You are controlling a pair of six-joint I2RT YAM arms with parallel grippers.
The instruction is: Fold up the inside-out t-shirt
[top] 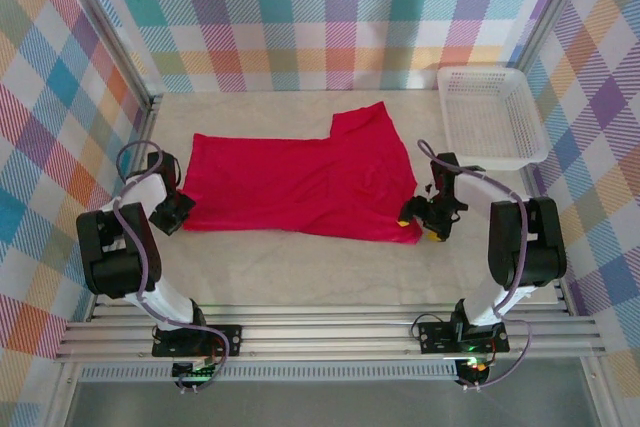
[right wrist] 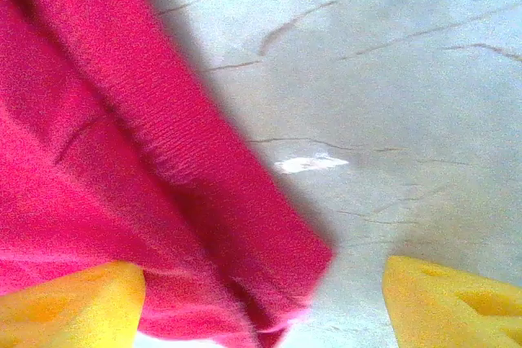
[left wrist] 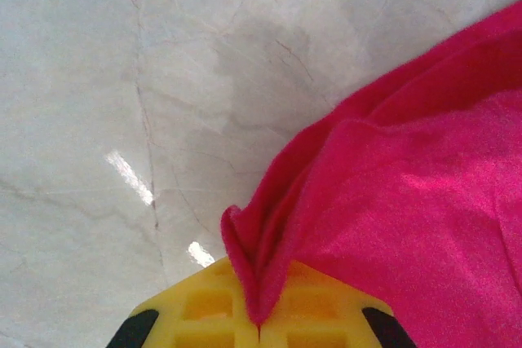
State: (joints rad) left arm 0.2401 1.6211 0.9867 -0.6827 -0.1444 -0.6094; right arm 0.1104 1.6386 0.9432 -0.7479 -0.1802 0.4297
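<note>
Red t-shirt (top: 300,182) is lying long-axis left to right; my left pincer (left wrist: 259,323) is pinching its near-left corner, and my right pincer (right wrist: 263,297) is gaping around the near-right corner.

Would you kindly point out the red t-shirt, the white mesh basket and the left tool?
red t-shirt (top: 300,182), top external view, middle of the body fabric.
white mesh basket (top: 490,112), top external view, bare mesh floor.
left tool (left wrist: 259,328), left wrist view, where its shut yellow fingertips meet on the shirt's edge.
</note>
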